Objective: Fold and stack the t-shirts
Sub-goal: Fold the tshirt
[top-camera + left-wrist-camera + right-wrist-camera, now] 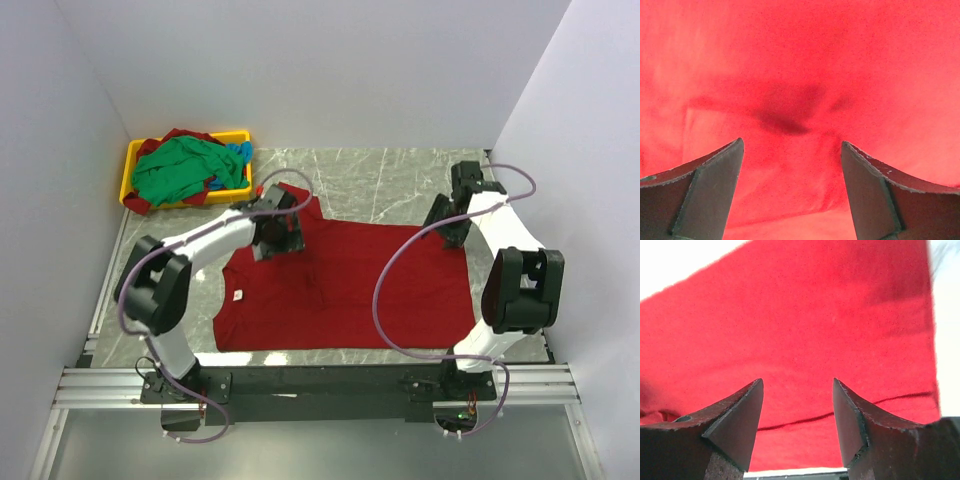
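I have the deep red t-shirt [350, 290] spread flat on the marble surface [380, 180], just beyond the arm bases, and I take every place from it. Its collar end, with the small white neck label [237, 295], lies toward the left arm and its hem toward the right arm. The left end effector [278, 232] sits over the shirt's far shoulder, beside the far sleeve. In the left wrist view its fingers are spread wide with nothing between them, only lightly rumpled red cloth below, so it is released. The right end effector [447, 225] is at the shirt's far hem corner. In the right wrist view its fingers also stand apart and empty, with the cloth's edge and a dark stitched line below. I cannot tell whether either one touches the cloth. Beyond the shirt's far collar-side corner, apart from it, sits the yellow tray [130, 170], heaped with a green t-shirt [180, 170], a blue t-shirt [240, 153] and a red t-shirt [185, 133].
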`<state>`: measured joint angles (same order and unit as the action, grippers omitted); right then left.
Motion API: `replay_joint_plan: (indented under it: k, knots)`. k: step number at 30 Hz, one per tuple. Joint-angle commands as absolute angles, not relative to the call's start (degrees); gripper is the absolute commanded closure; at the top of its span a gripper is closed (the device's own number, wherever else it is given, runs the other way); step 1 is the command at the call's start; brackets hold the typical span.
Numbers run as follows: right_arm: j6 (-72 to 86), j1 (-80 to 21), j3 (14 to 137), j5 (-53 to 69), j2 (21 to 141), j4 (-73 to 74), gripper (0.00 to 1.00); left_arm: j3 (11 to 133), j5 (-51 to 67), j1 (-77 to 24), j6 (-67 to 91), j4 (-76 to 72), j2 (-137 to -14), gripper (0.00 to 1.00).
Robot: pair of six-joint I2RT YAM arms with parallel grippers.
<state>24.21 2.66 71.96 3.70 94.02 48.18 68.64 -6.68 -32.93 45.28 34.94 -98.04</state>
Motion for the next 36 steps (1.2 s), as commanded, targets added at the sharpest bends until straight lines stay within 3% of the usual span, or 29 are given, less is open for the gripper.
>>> replay_joint_plan:
  k: [1,11,28,36]
  knots:
    - [21.5,3.3,77.5,0.1,95.9,49.8,0.36,77.7,-5.4,-31.2,42.2,34.2,-101.5,0.16]
    - [20.8,10.6,90.7,-2.4,105.7,49.4,0.36,105.8,-0.4,-25.9,38.2,37.2,-118.1,0.16]
    - [21.2,15.3,104.6,-0.3,122.4,46.2,0.38,117.4,3.1,-18.6,38.1,35.2,-131.4,0.18]
    - [22.8,15.4,104.0,0.4,124.0,46.3,0.39,121.6,2.3,-17.4,39.4,33.1,-134.2,0.19]
